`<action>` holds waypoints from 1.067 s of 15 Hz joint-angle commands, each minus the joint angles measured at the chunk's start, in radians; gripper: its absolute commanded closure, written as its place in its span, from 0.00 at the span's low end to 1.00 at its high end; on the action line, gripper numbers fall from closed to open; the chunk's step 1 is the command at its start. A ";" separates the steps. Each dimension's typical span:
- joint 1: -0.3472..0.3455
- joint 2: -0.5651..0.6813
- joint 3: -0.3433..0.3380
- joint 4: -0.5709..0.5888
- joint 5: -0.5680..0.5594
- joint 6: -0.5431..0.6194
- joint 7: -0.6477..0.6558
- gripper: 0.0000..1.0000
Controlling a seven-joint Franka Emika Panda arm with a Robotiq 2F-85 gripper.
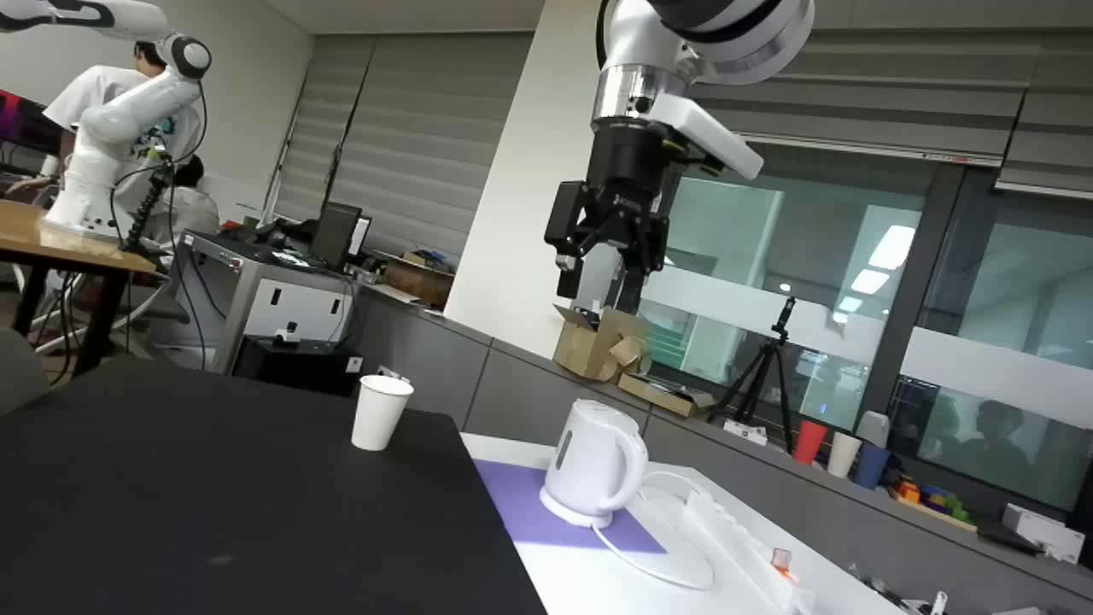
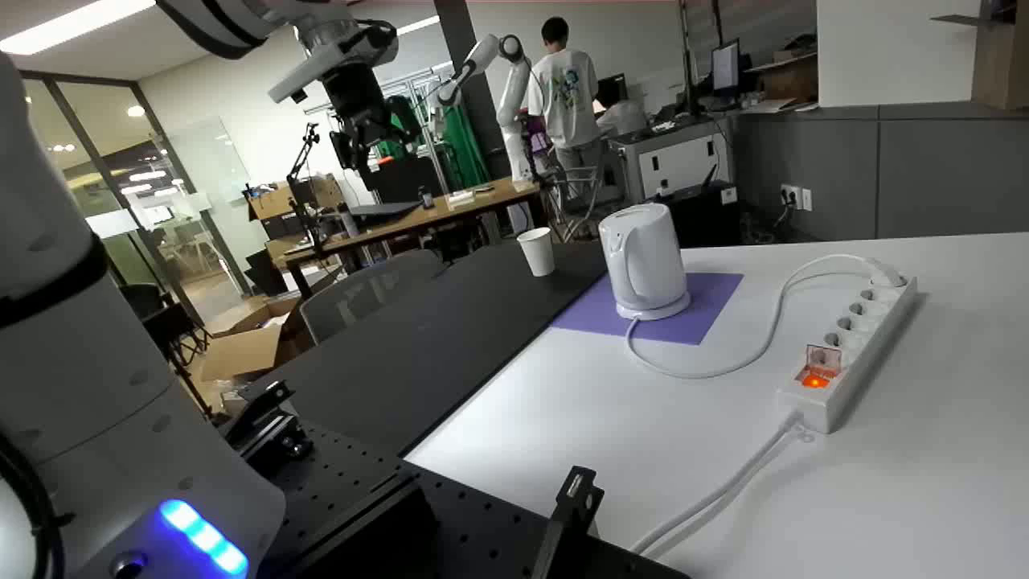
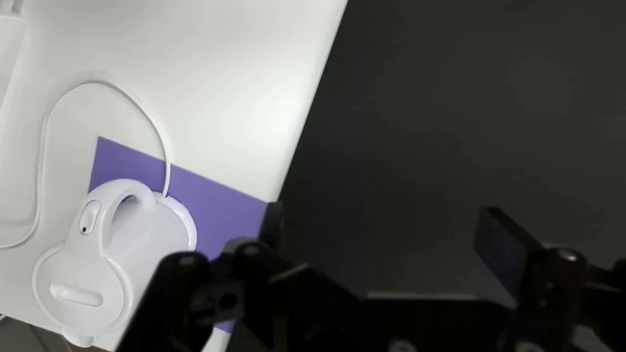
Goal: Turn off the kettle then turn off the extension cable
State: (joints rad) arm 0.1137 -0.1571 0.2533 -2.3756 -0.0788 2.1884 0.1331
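The kettle (image 2: 657, 253) stands upright on the purple mat (image 3: 215, 205), long axis vertical, spout (image 3: 78, 340) pointing opposite to the handle (image 3: 106, 210). The power strip (image 2: 864, 334) lies on the white table (image 2: 563, 410), apart from the mat, on the side away from the black table (image 3: 420, 107); its plug end is about level with the mat, and the end with the glowing switch (image 2: 815, 382) runs past it, the way the handle faces. The claw (image 1: 599, 289) hangs higher than the mat, its fingers (image 3: 501, 249) wide apart on nothing, black table showing between them. The kettle's shell is judged hard, smooth and slippery; contents are hidden, so weight is undetermined. Recommended: press the handle-top switch (image 3: 90, 216), steadying by the handle only if it rocks. The power strip appears stiff and light, liable to slide under pressure; its raised cover (image 2: 823, 359) looks fragile.
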 commanded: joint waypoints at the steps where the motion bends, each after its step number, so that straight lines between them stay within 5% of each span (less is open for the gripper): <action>1: 0.021 0.001 -0.021 0.002 -0.004 -0.002 0.003 0.00; 12: 0.001 0.017 -0.038 -0.001 -0.053 0.066 -0.007 0.00; 13: -0.015 0.028 -0.053 0.001 -0.080 0.104 -0.002 0.25; 16: -0.072 0.088 -0.125 0.019 -0.156 0.255 0.005 0.40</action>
State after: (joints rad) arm 0.0863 -0.1267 0.1894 -2.3796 -0.1777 2.3386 0.1291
